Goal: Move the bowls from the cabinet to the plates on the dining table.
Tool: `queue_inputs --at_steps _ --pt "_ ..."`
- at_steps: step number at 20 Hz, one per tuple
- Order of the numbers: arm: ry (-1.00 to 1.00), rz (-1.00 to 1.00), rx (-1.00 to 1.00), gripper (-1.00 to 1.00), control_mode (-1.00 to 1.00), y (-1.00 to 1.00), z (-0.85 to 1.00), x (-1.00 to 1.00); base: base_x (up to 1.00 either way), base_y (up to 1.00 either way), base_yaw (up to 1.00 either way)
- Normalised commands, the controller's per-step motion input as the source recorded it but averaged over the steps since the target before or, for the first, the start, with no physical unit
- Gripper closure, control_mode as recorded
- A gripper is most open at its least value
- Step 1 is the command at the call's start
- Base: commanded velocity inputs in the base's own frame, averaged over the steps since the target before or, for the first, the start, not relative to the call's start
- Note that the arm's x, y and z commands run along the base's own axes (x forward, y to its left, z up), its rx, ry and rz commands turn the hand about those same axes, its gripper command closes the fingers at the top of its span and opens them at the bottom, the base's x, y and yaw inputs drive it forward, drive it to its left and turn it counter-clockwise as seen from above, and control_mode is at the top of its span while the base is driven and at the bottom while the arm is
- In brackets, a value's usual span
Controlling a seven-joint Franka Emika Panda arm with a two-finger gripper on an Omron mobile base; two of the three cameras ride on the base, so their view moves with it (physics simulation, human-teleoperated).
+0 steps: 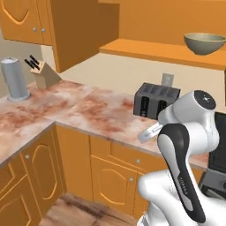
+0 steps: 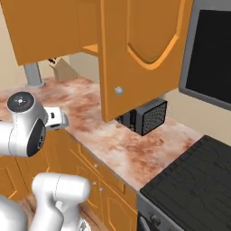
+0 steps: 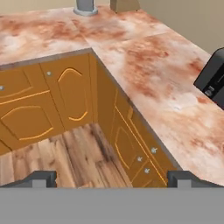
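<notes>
One olive-grey bowl (image 1: pixel 204 43) with a paler rim stands on the shelf of the open orange cabinet (image 1: pixel 163 50), at the upper right. The cabinet's door (image 2: pixel 140 49) hangs open over the counter and hides the shelf in the right base view. My gripper (image 3: pixel 111 181) is open and empty, its fingertips (image 3: pixel 42 179) set wide apart. It is low in front of the counter, well below and left of the bowl, looking down at the wooden floor and the counter's inner corner. The plates and the dining table are out of view.
A black toaster (image 1: pixel 156 100) stands on the marbled counter (image 1: pixel 88 110) under the cabinet. A knife block (image 1: pixel 42 73) and a grey canister (image 1: pixel 15 79) stand at the back left. A black stove (image 2: pixel 194 180) lies to the right. Orange base units (image 3: pixel 70 96) line the corner.
</notes>
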Motion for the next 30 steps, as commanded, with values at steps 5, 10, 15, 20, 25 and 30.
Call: queue_inputs --at_steps 5,10,15,20,25,30 --pt "0.0 0.0 0.0 -1.0 1.0 0.0 0.0 0.0 0.12 0.52 -0.47" --pt "0.0 0.0 0.0 -1.0 1.0 0.0 0.0 0.0 0.07 0.69 -0.35" --pt "0.0 0.0 0.0 -1.0 1.0 0.0 0.0 0.0 0.01 0.51 -0.23" --pt "0.0 0.0 0.0 -1.0 1.0 0.0 0.0 0.0 -0.03 0.15 -0.27" --pt "0.0 0.0 0.0 -1.0 1.0 0.0 0.0 0.0 -0.16 -0.08 -0.33" --pt "0.0 0.0 0.0 -1.0 1.0 0.0 0.0 0.0 0.0 0.0 -0.28"
